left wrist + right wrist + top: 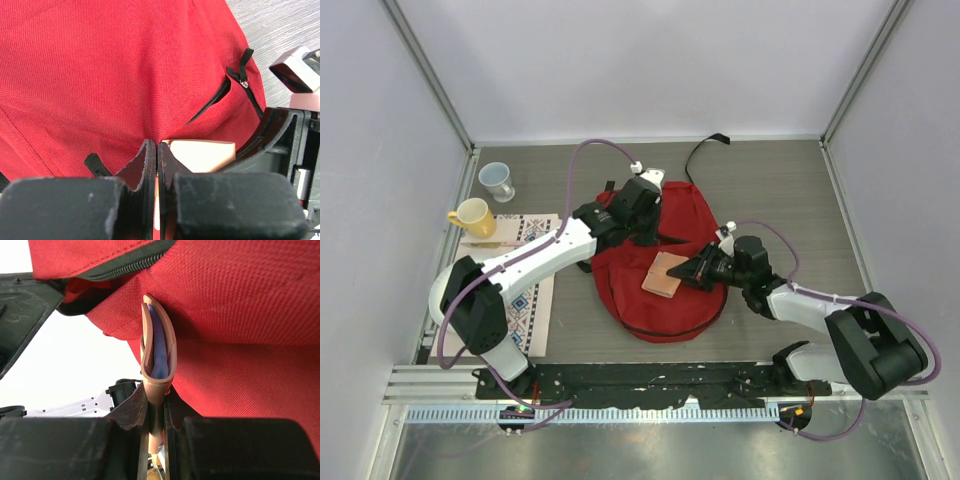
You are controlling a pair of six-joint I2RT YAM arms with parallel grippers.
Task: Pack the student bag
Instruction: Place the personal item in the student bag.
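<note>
Right wrist view: my right tool was nipped almost closed on the near end of a tan notebook, held edge-up, with blue lining showing between its covers. The notebook's far end butted against the red cloth of the student bag, just under the zipper mouth and not in it. My left tool was closed tight and seemed to pinch a fold of the bag's cloth beside that mouth, holding it up.

To do this step well, I judged, the left should lift the lip higher. The right should raise the notebook's nose, then slide it in without dragging cloth.

The bag lay mid-bench, and I could see nothing inside it. Beyond the bag's left side stood a yellow mug and a pale cup, contents unclear.
</note>
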